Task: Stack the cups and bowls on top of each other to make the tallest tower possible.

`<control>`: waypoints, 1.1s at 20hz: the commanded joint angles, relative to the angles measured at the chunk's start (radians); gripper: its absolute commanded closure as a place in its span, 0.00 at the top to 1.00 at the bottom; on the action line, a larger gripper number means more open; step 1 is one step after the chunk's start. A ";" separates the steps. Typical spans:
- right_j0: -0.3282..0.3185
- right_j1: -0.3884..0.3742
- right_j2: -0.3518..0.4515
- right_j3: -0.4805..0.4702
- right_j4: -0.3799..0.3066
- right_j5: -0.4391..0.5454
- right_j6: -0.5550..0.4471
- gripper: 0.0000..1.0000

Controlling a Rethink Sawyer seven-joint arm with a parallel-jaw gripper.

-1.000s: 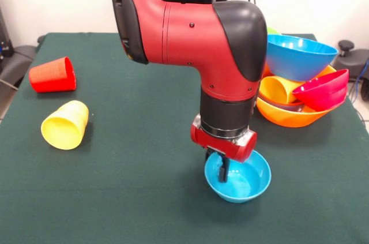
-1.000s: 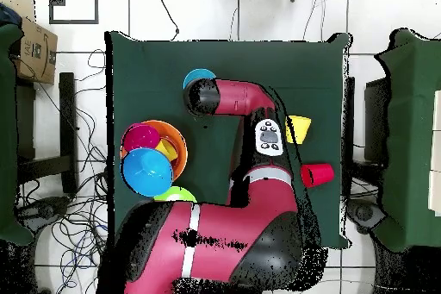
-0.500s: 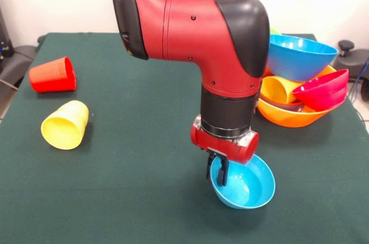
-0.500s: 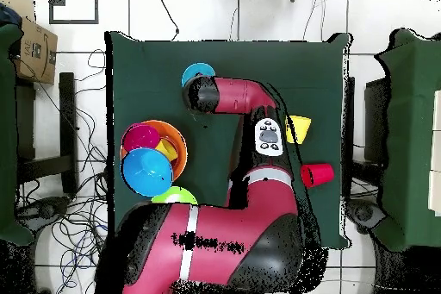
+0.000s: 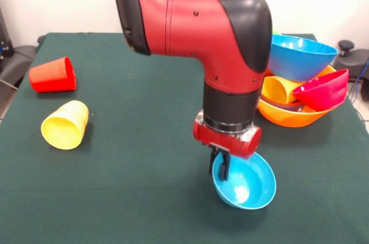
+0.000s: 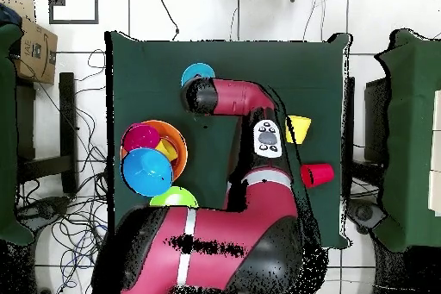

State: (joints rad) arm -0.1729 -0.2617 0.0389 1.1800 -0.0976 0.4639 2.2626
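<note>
My gripper (image 5: 220, 166) is shut on the far-left rim of a small light-blue bowl (image 5: 248, 183), which hangs tilted just above the green table (image 5: 132, 198). From overhead this bowl (image 6: 197, 72) peeks out past the arm's wrist. At the right stands the tower: a large orange bowl (image 5: 288, 116) holding a yellow cup (image 5: 277, 89) on its side, a crimson bowl (image 5: 326, 89) and a blue bowl (image 5: 300, 56) on top. A red cup (image 5: 53, 75) and a yellow cup (image 5: 65, 124) lie on their sides at the left.
A lime green bowl (image 6: 175, 197) sits beside the tower (image 6: 153, 157) in the overhead view. A cardboard box (image 6: 34, 49) and cables lie on the floor beyond the table's edge. A black foot of the robot's stand shows past the right side.
The light-blue bowl went from resting flat on the table to tilted and raised in the gripper. The arm rose slightly in the front view.
</note>
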 commanded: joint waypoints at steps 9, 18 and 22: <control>0.087 -0.353 0.001 0.417 -0.004 0.147 0.028 0.00; 0.205 -0.545 -0.065 0.586 0.055 0.202 0.138 0.00; 0.219 -0.619 -0.053 0.700 0.079 0.210 0.095 0.00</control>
State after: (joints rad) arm 0.0118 -0.7412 -0.0466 1.6552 -0.0571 0.5570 2.2626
